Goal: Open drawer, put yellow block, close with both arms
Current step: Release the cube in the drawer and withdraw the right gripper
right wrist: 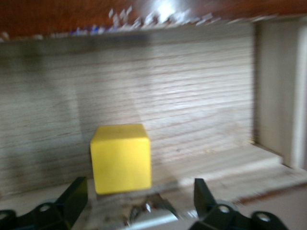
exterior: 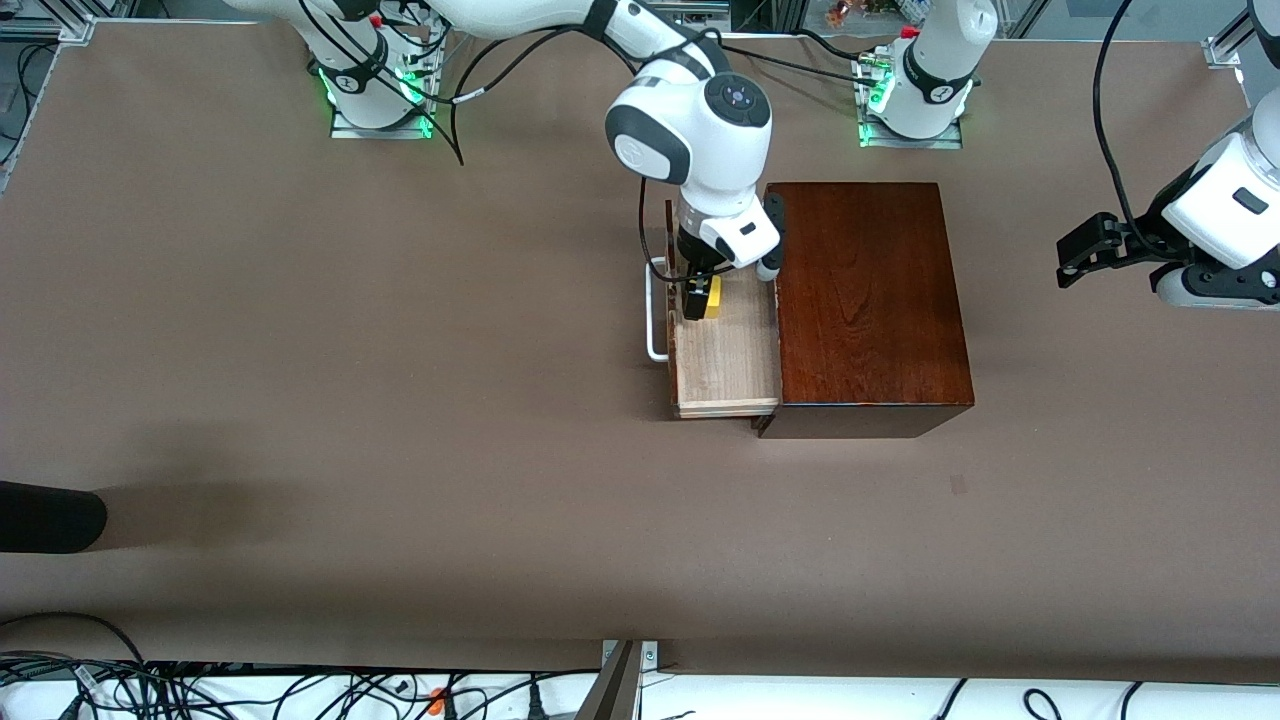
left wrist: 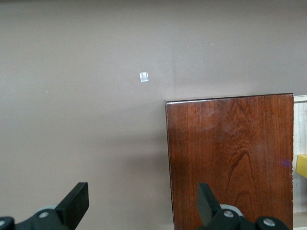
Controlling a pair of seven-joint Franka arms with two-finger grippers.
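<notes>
- The yellow block [right wrist: 121, 158] sits in the open drawer [exterior: 728, 365] of the mahogany box [exterior: 868, 300]; it looks small, hard and light
- The right gripper [right wrist: 139, 203] hangs over it, fingers apart, holding nothing
- The left gripper [left wrist: 141, 203] waits open beside the box
- To shut the drawer, push its flat front by the white handle [exterior: 655, 318]

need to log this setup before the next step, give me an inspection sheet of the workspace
surface: brown matte table, one small pale mark on it
job's things: glossy dark mahogany box; its shallow pale-wood drawer pulled out, white bar handle toward the right arm's end; small bright yellow cube resting on the drawer floor
clutter: black rounded object at the table edge
grippers: right pincer open over the drawer, fingers apart from the cube; left pincer open, waiting over the table at the left arm's end
cables: black cables on both arms; tangle below the table's near edge
surroundings: metal frame and some equipment past the far edge, white bench along the near edge
</notes>
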